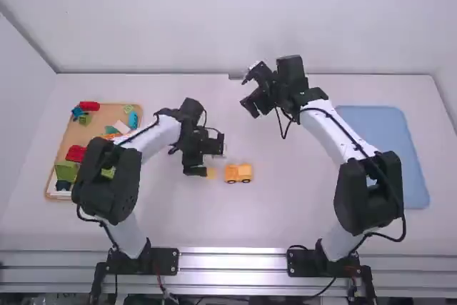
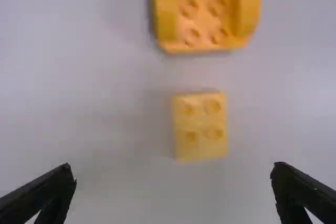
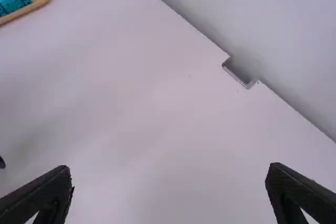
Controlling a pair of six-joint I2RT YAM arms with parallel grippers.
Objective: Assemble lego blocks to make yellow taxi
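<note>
White wall: one (image 1: 228, 12), plain, behind the work surface.
White table: one (image 1: 285, 212), carrying everything below.
Robot arms: two, left (image 1: 158, 136) and right (image 1: 332, 133), both reaching away from their bases.
Blue tray: one (image 1: 378, 130), at the right side, partly behind the right arm.
Wooden tray: one (image 1: 107, 114), at the left side, partly under the left arm; it holds two red blocks (image 1: 89, 106) (image 1: 75, 153) and at least two green blocks (image 1: 84, 119) (image 1: 66, 171), among other pieces.
Grippers: two. The left gripper (image 1: 206, 157) is released, its two fingers spread wide, low over the small block. The right gripper (image 1: 250, 91) is also released, two fingers apart with nothing between them, above the far middle of the table.
Yellow vehicle base: one (image 1: 238, 173), on the table near the left gripper, two dark wheels showing on its near side, two raised walls flanking its studs.
Small yellow block: one (image 2: 199, 126), four studs on top, on the table just beside the base, not touching it.
</note>
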